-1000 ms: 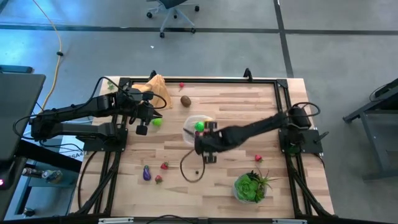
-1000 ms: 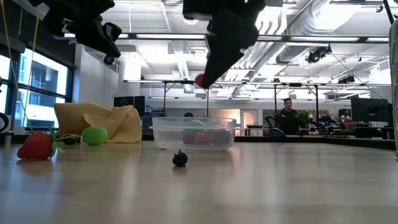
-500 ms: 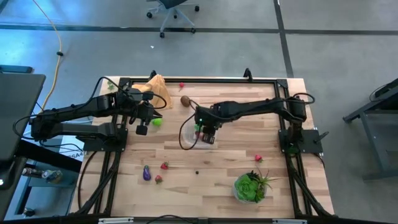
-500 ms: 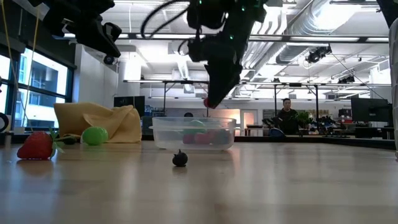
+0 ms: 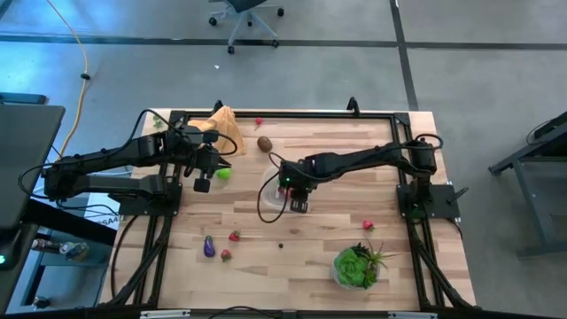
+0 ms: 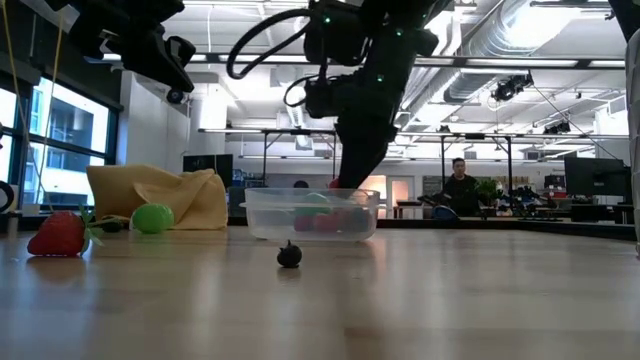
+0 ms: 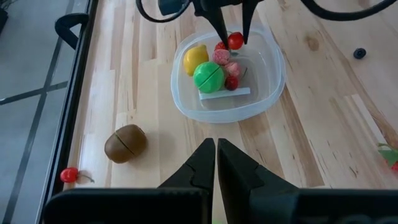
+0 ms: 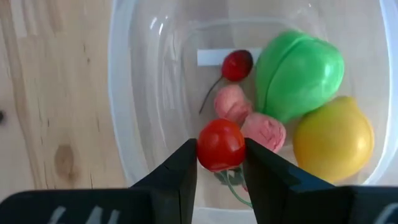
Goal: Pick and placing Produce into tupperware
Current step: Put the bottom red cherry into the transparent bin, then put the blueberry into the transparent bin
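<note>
The tupperware point(image 5: 271, 197) is a round clear tub mid-table, seen too in the low view point(image 6: 312, 212). It holds a green lime point(image 8: 298, 73), a yellow lemon point(image 8: 334, 138), pink berries and a cherry. My right gripper point(image 8: 220, 152) reaches down over it, shut on a small red tomato point(image 8: 220, 144). My left gripper point(image 7: 216, 149) is shut and empty, raised near the table's left far part point(image 5: 205, 177). Loose produce lies around: a kiwi point(image 5: 265, 143), a lime point(image 5: 224, 175), a strawberry point(image 5: 235, 236), an eggplant point(image 5: 209, 247). My right gripper pinches the round red tomato point(image 7: 235, 41) between its two fingers, one finger point(image 8: 180, 163) on each side of it. The fingers come from above, pointing down. The tomato hangs clear at about rim height, above the fruit inside the tupperware.
An orange-tan cloth point(image 5: 226, 128) lies at the far left, a leafy green plant point(image 5: 359, 266) at the near right. A red berry point(image 5: 368, 225) and a small dark berry point(image 6: 289, 255) sit on the bare wood near the tub. A person stands in the room behind.
My right gripper carried the red tomato a short way, from the near edge of the tupperware to above the tupperware. It then came down until the tomato reached the rim. It stayed shut on the tomato throughout.
</note>
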Robot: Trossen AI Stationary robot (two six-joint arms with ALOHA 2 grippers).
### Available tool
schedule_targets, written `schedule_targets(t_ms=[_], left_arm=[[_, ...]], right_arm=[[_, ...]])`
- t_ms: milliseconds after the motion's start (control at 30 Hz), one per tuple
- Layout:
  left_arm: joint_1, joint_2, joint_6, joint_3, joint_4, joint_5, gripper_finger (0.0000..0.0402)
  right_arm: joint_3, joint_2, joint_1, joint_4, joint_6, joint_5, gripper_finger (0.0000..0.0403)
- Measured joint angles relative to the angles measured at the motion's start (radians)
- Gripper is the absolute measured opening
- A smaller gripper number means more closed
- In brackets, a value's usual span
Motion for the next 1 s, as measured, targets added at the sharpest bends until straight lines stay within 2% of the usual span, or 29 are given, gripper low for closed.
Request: schedule_targets(t_ms=[467, 867, 1000], left_arm=[[0.000, 0.000, 0.000, 0.000, 0.000, 0.000, 0.0010], [0.000, 0.000, 0.000, 0.000, 0.000, 0.000, 0.0010], [0.000, 0.000, 0.000, 0.000, 0.000, 0.000, 0.0010]], right_arm=[[0.000, 0.000, 0.003, 0.040, -0.014, -0.005, 0.0105], [0.000, 0.000, 0.003, 0.044, -0.034, -0.005, 0.0170], [0.000, -0.003, 0.009, 0.045, -0.052, 0.018, 0.0176]])
